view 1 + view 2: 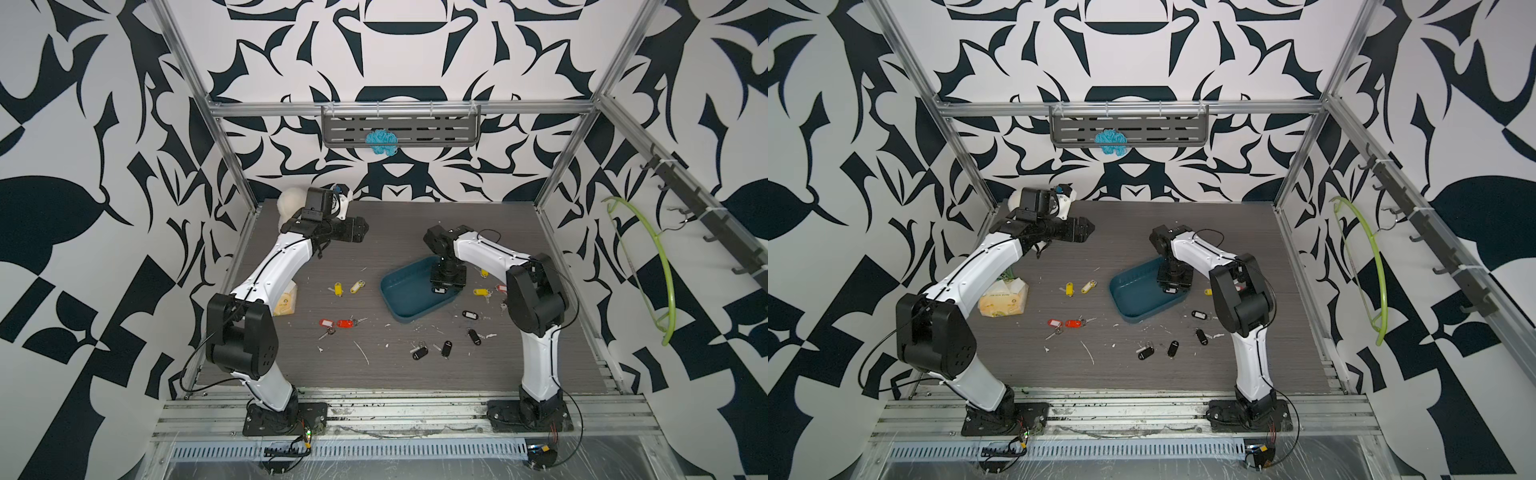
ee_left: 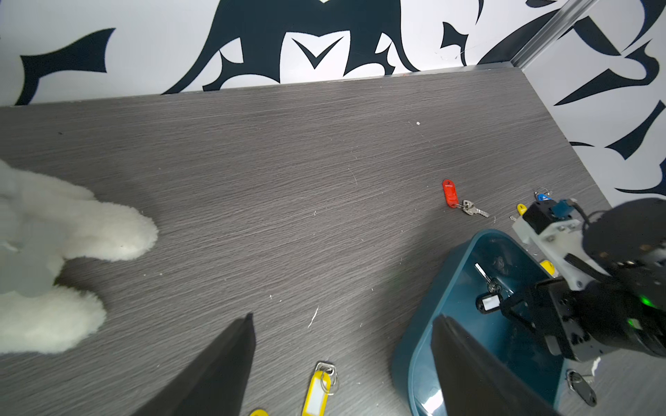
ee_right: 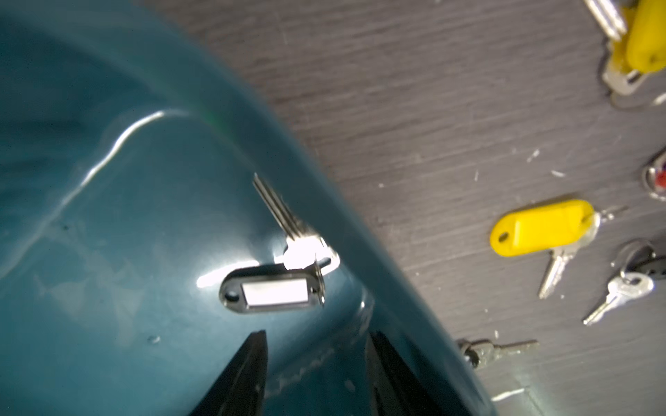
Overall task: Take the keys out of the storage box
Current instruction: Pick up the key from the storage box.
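The whole table (image 1: 395, 224) is seen from high at the front, angled downward, in both top views. Past the left gripper (image 2: 342, 318), a wide slanted view is given; just ahead of the right gripper (image 3: 317, 335), the storage box (image 3: 108, 216) floor is seen closely. The storage box and its black-tagged key (image 3: 274, 291) are shared by both wrist views.
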